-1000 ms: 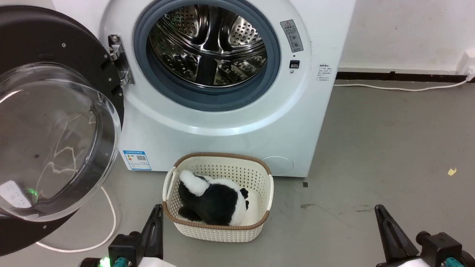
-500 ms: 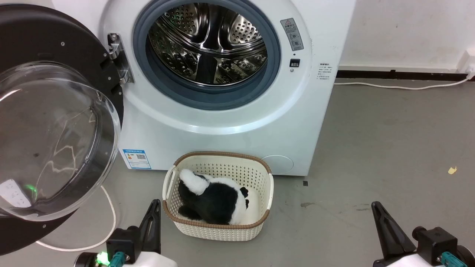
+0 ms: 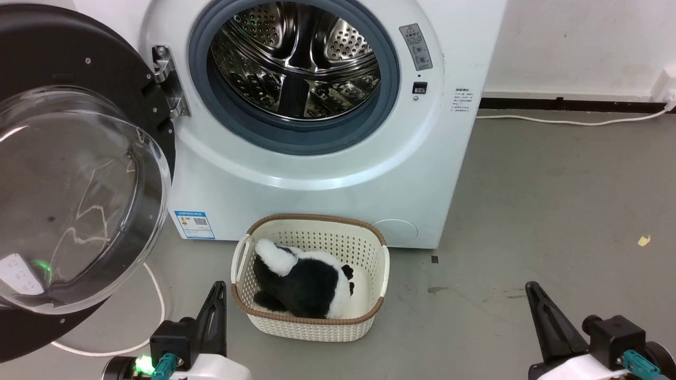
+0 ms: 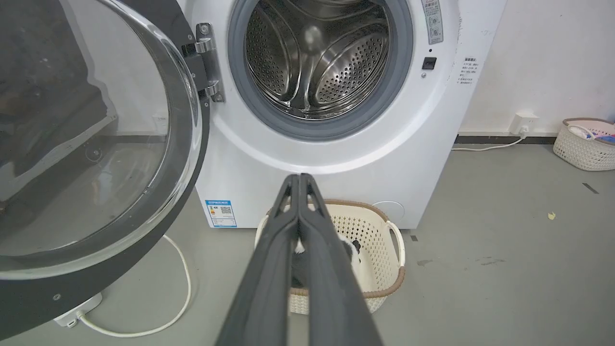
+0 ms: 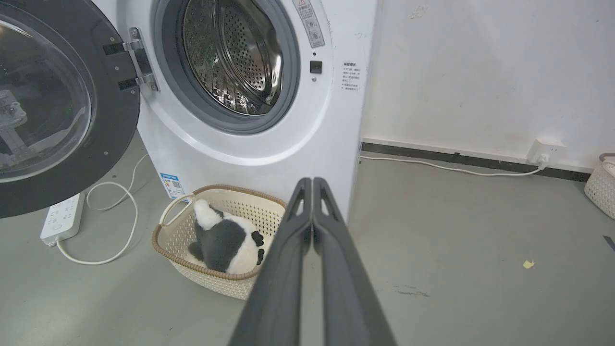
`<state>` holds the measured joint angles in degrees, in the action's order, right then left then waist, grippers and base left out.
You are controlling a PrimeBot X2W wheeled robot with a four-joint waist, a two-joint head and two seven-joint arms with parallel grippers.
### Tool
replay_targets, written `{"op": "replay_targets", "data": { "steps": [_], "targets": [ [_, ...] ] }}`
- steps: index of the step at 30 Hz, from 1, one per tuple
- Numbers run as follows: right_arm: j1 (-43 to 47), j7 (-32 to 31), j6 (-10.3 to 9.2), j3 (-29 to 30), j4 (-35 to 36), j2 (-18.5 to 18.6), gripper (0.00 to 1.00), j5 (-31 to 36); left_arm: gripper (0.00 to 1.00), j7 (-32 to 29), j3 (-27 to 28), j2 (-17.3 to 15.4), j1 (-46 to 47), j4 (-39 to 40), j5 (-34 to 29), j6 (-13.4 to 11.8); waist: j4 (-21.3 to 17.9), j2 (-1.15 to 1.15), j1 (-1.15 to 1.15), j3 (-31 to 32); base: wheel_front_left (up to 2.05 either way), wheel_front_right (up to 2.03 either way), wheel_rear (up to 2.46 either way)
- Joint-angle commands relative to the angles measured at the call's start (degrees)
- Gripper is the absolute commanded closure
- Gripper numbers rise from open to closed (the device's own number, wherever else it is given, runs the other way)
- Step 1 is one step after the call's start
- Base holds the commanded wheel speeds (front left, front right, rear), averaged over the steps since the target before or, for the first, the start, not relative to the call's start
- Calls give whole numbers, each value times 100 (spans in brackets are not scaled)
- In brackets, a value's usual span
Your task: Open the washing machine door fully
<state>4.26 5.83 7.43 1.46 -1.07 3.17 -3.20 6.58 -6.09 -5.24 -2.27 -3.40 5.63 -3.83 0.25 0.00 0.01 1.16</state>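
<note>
Fingers (image 4: 274,269) of left gripper (image 4: 300,179) and of right gripper (image 5: 312,181) are pressed together, holding nothing; washing machine door (image 3: 79,179) stands swung wide open, left of washing machine (image 3: 317,182).

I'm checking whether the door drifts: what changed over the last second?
The left pincer and right pincer, both shut and empty, crept slightly up the head view. The door stayed swung open; washing machine, basket and toy unmoved.

left pincer (image 3: 217,288): black, tapered, green light | right pincer (image 3: 531,288): black, teal plug | forearm shells (image 3: 224,370): white
</note>
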Motion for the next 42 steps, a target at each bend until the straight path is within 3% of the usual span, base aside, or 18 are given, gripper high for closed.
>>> {"op": "replay_targets", "data": {
  "steps": [1, 42],
  "targets": [
    [-78, -28, 3, -9, 36, -16, 100, 52, 100, -16, 46, 19, 75, 41, -44, 51, 0, 0, -1, -2, 0, 0, 0],
    [-357, -473, 5, -119, 93, -27, 100, 267, 100, -531, 498, 193, 197, 281, -460, 317, -20, 0, -1, -94, 0, 0, 0]
  ]
}}
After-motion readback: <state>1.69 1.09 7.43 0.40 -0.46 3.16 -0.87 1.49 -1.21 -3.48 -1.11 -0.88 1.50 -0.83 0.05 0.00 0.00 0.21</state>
